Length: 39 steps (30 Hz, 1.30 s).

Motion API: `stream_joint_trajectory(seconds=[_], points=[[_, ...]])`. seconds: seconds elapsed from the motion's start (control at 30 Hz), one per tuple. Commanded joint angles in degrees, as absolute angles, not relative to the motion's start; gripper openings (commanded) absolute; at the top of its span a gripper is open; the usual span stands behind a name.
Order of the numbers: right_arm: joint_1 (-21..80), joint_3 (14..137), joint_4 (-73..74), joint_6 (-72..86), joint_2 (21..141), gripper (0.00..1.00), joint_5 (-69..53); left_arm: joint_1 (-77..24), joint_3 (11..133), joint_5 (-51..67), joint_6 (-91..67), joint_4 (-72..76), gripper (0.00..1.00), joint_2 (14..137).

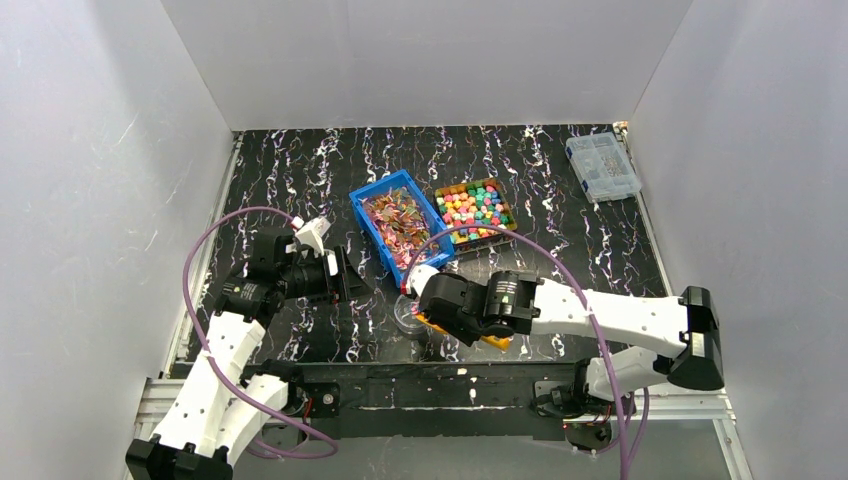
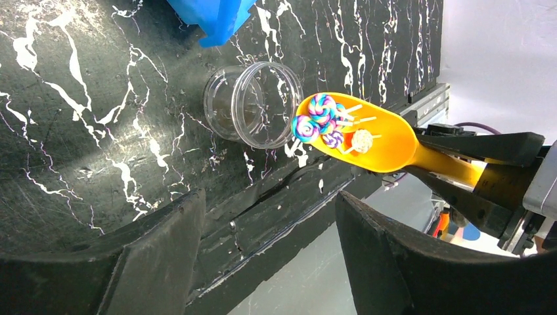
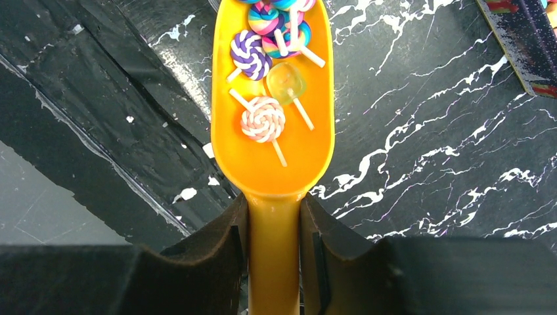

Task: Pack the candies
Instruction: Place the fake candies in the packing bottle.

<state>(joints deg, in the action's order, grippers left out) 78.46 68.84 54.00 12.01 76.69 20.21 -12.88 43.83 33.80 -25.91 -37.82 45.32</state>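
The cube-like candies point(image 1: 474, 207) in mixed bright colours fill a dark tray at the back centre. None of them is in the scoop. My right gripper point(image 3: 274, 216) is shut on the handle of an orange scoop point(image 3: 272, 151), which holds a few small swirl lollipops point(image 3: 263, 119). The scoop point(image 2: 374, 141) has its tip at the rim of a clear empty jar point(image 2: 253, 104), which stands near the table's front edge point(image 1: 408, 315). My left gripper point(image 2: 269, 249) is open and empty, left of the jar and apart from it.
A blue bin point(image 1: 400, 225) of shiny multicoloured sweets stands left of the candy tray, just behind the jar. A clear lidded box point(image 1: 602, 166) sits at the back right. The tray's corner point(image 3: 522, 46) shows in the right wrist view. White walls enclose the table.
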Motion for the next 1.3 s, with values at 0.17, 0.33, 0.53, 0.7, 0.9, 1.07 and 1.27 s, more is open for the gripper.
stream_joint_trajectory(seconds=[0.17,0.33,0.53,0.7,0.9,1.07,1.27], points=[[78.6,77.9,60.5,12.6,83.4,0.01,19.7,-13.0,42.9,36.1,-24.0,-38.4,0.71,45.0],[77.2,82.1,65.0,12.6,88.4,0.01,18.8,-13.0,42.7,36.3,-24.0,-38.1,0.71,44.7],[75.5,86.3,68.6,11.7,92.8,0.01,18.1,-13.0,42.5,36.5,-23.9,-37.7,0.71,44.7],[75.0,89.1,70.9,11.2,95.2,0.01,16.4,-13.1,41.8,36.7,-24.0,-37.0,0.71,44.6],[74.5,93.3,75.9,11.0,98.2,0.01,15.1,-13.1,40.8,36.7,-24.4,-35.9,0.71,44.2],[73.7,98.2,81.1,11.7,101.6,0.01,14.3,-13.2,40.2,36.3,-24.6,-35.6,0.71,43.9],[71.8,101.3,81.4,12.3,101.7,0.01,10.9,-13.7,39.8,36.3,-24.9,-35.2,0.72,44.2]])
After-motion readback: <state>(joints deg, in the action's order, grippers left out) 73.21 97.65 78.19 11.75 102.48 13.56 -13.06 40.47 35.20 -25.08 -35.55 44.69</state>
